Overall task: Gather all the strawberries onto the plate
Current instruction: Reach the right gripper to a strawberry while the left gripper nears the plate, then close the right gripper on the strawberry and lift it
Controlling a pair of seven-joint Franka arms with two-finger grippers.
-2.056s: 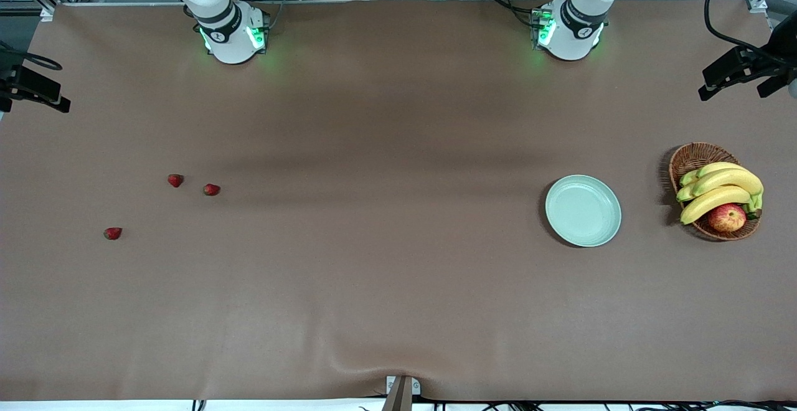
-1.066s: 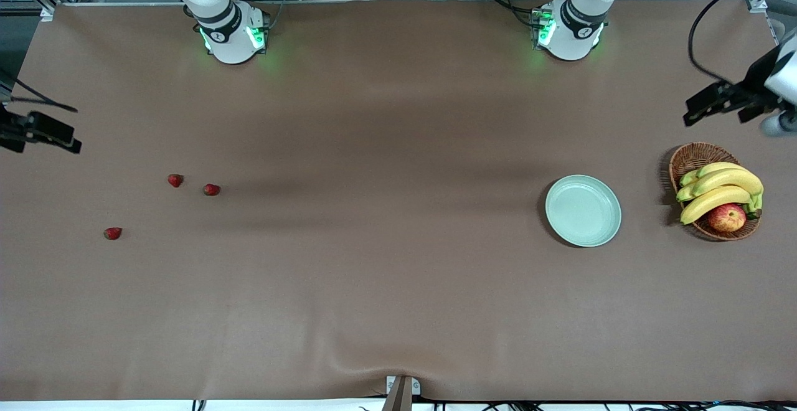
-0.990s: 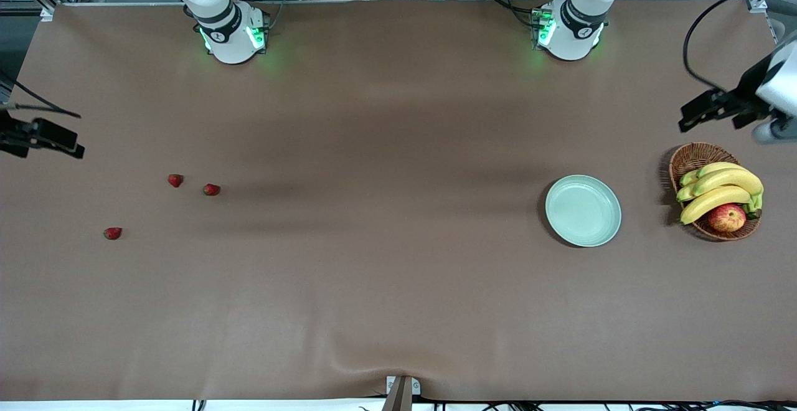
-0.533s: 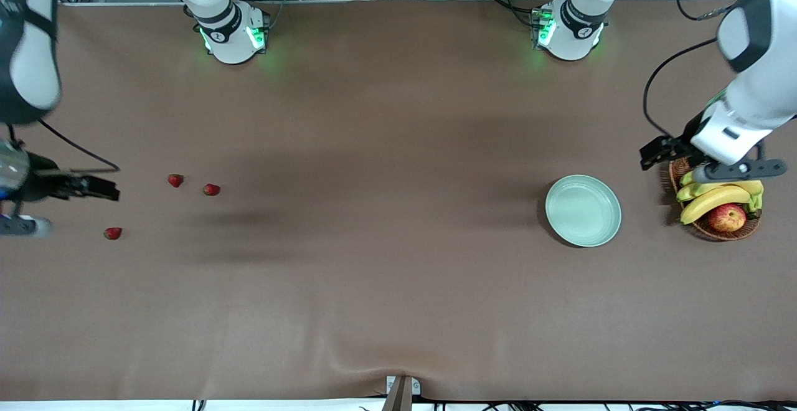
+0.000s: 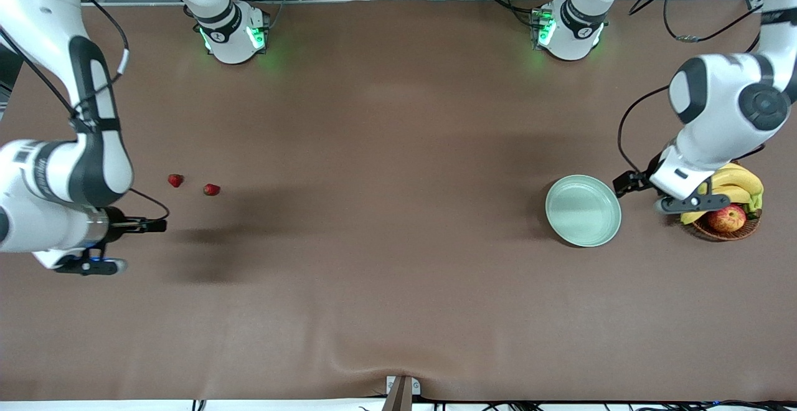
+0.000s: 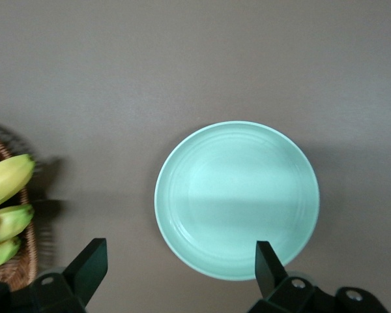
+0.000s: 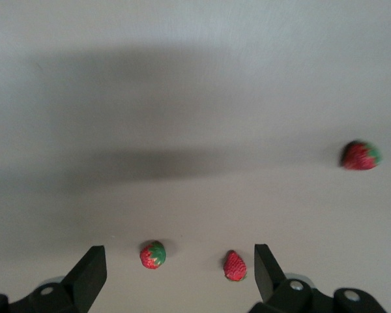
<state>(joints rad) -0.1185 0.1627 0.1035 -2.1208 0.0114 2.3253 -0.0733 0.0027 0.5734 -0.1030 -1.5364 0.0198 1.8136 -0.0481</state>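
Pale mint-green round shallow plate (image 5: 583,210), smooth w/ plain raised rim, lies flat on matte brown table (image 5: 398,286); round, so no long axis. Three tiny red strawberries (image 7: 153,254) w/ green tops lie on their sides, well apart from plate, toward right arm's end; where tips point I can't tell. My left jaws: wide open, empty, over plate's edge nearest the brown woven wicker basket (image 5: 741,231). Right jaws: wide open, empty, by the berries.

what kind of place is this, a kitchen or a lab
Most likely a robotics lab, not a kitchen: two white robot arms are bolted along a brown-covered table, with aluminium framing and cabling at its edge, and the small red strawberries and pale mint-green round plate look like staged props.
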